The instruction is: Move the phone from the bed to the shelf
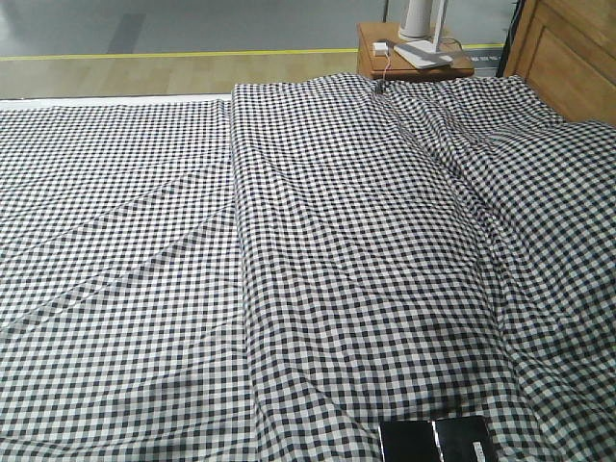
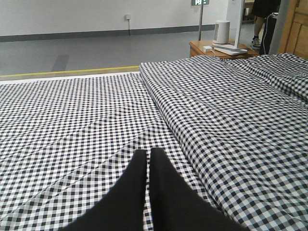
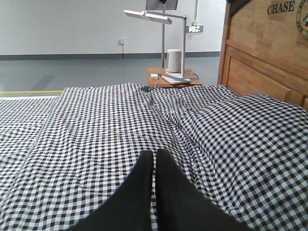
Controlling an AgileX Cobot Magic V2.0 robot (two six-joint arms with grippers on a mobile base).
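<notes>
Bed (image 1: 289,241): black-and-white checked cloth, creased in long folds. It lies beneath and ahead of both pincers and fills most of every view.
Headboard (image 3: 260,53): brown wood, ahead and to the right of the right pincer.
Shelf: not in any view. Its place relative to either pincer cannot be told.
Bedside table (image 3: 173,82): small, orange-brown, far ahead of both pincers beyond the far edge of the bed. It carries a white lamp (image 3: 149,15) and a white cylinder (image 3: 173,60).
Left pincer (image 2: 148,155): closed, the two black fingers pressed together with nothing between them. It hangs over the flat left part of the bed, just left of a raised fold.
Right pincer (image 3: 155,154): closed and empty in the same way. It hangs over the cloth, pointing toward the bedside table.
Phone (image 1: 433,441): cannot be made out in any view. Its place relative to either pincer cannot be told.
Done: nothing, as far as the views show. The phone is ungrasped.
Left to do: open one pincer, bring it to the phone, grip it, lift it, carry it to the shelf, release it.
</notes>
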